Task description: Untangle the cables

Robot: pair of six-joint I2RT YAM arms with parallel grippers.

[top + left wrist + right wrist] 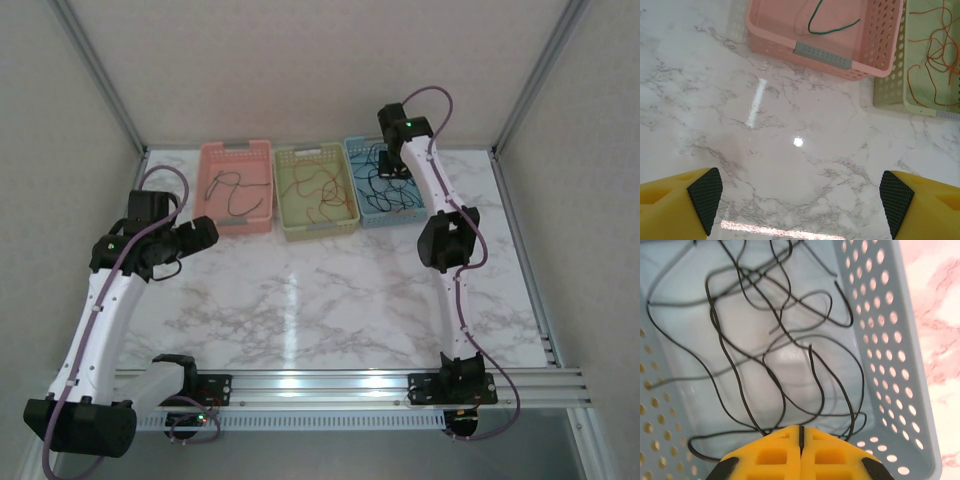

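The marble table (300, 300) carries three perforated baskets in a row at its far side: the pink basket (236, 148) on the left, the green basket (312, 152) in the middle touching it, and the blue basket (392, 221) on the right; the left wrist view cuts off the far ends of the pink and green ones. The right arm (440, 200) reaches down into the blue basket and hides part of it from above; the left arm (110, 290) is bent over the table's left side. The left gripper (801, 200) stands wide apart over bare marble short of the pink basket, its yellow fingers (670, 210) holding and touching nothing. The right gripper (800, 429) is closed tip to tip low inside the blue basket; the black cables (810, 352) loop loosely over the floor there and several strands run under the fingertips, so whether one is pinched cannot be told. The orange cables (935, 50) curl in the green basket; a green cable (835, 30) lies in the pink basket beside a thin dark strand that is hard to make out.
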